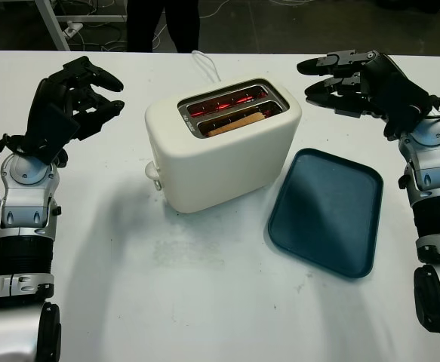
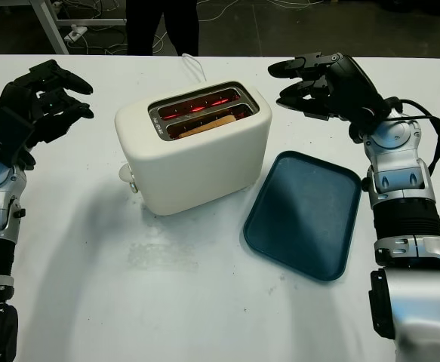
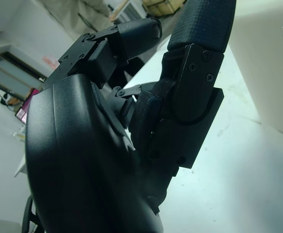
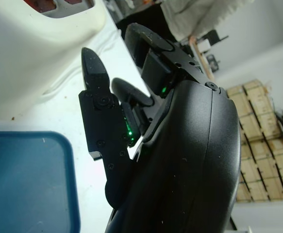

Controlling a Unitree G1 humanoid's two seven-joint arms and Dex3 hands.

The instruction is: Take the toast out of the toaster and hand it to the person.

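Left eye view: toast (image 1: 235, 121) sits in the near slot of the cream toaster (image 1: 220, 154) mid-table — teal tray (image 1: 327, 213) beside it; left hand (image 1: 72, 94) and right hand (image 1: 348, 79) flank it, the left mostly closed, the right unclenched, both empty.

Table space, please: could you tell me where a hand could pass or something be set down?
Bare table spans the near side, before the toaster and tray. The tray itself is bare. It is tighter between the toaster and the open right hand. The mostly closed left hand hovers left of the toaster.
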